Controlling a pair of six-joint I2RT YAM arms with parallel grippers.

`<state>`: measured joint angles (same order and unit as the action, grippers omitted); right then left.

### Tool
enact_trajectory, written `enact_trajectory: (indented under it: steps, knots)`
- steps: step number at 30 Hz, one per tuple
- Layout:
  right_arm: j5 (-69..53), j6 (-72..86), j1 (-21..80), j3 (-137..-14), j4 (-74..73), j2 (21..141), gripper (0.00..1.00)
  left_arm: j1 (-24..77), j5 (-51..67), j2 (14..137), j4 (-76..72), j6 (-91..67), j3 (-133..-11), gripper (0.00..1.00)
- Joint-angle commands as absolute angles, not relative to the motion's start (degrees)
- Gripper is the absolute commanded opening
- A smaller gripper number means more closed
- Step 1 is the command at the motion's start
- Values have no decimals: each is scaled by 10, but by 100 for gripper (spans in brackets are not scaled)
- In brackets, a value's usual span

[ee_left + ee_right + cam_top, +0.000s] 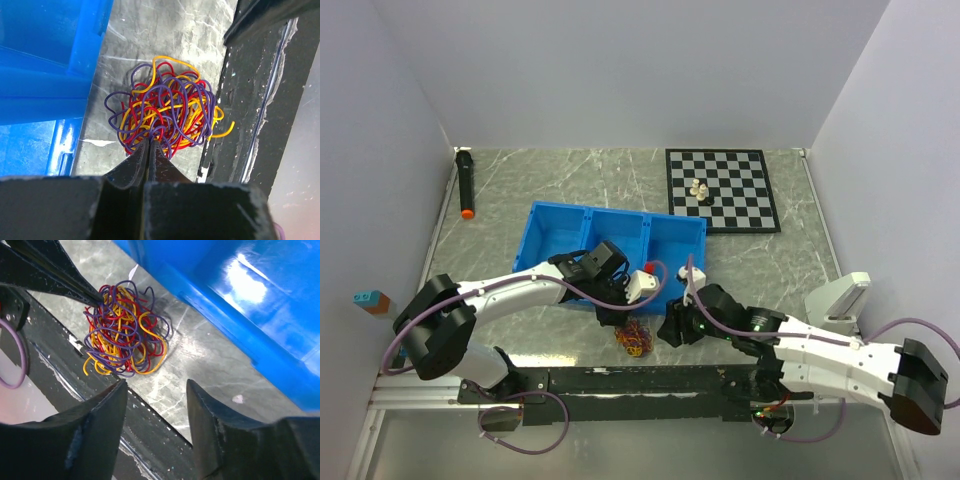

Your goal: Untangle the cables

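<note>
Black rail [650, 380] nearest, along the front of the desk [520, 180]. Just beyond it, the cables [167, 107]: red, yellow-orange and purple wires knotted into one small ball, lying on the desk between rail and blue bin [560, 222].

Left fingers [150, 142] pressed fully together at the edge of the ball, seemingly nipping a purple and a red loop right at the tips; exact strand caught not clear. Right fingers [156, 386] parted, empty, near the tangle on its right side but not touching.

Best done slowly. Hold the left pinch firm, bring the right fingers onto a single loop at the free edge, close, then draw apart low and level. Stop on any snag and re-pick rather than tighten the knot.

Little room: rail edge just beside the ball, bin wall just behind, so better to pull sideways along the gap.

Farther back, well apart and no hindrance: a black marker [466, 185] and a chessboard [720, 190] with a few pieces [700, 190].
</note>
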<state>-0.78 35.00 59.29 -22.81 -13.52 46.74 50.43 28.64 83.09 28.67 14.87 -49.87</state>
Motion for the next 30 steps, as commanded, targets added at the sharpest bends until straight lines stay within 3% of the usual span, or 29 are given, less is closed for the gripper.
enact_trajectory:
  steps: [1, 7, 24, 27, 30]
  knots:
    - [-42, 316, 597, -253, -79, 523, 61, 506, 301, 815, 301, 173, -502, 1]
    - [-61, 298, 597, -268, -39, 608, 62, 507, 290, 803, 308, 183, -498, 1]
    - [-46, 259, 597, -301, 36, 715, 51, 504, 306, 803, 328, 198, -507, 1]
    - [-47, 256, 597, -303, 42, 728, 44, 503, 310, 801, 333, 194, -512, 1]
    - [-59, 254, 597, -305, 54, 734, 28, 502, 314, 799, 339, 191, -519, 1]
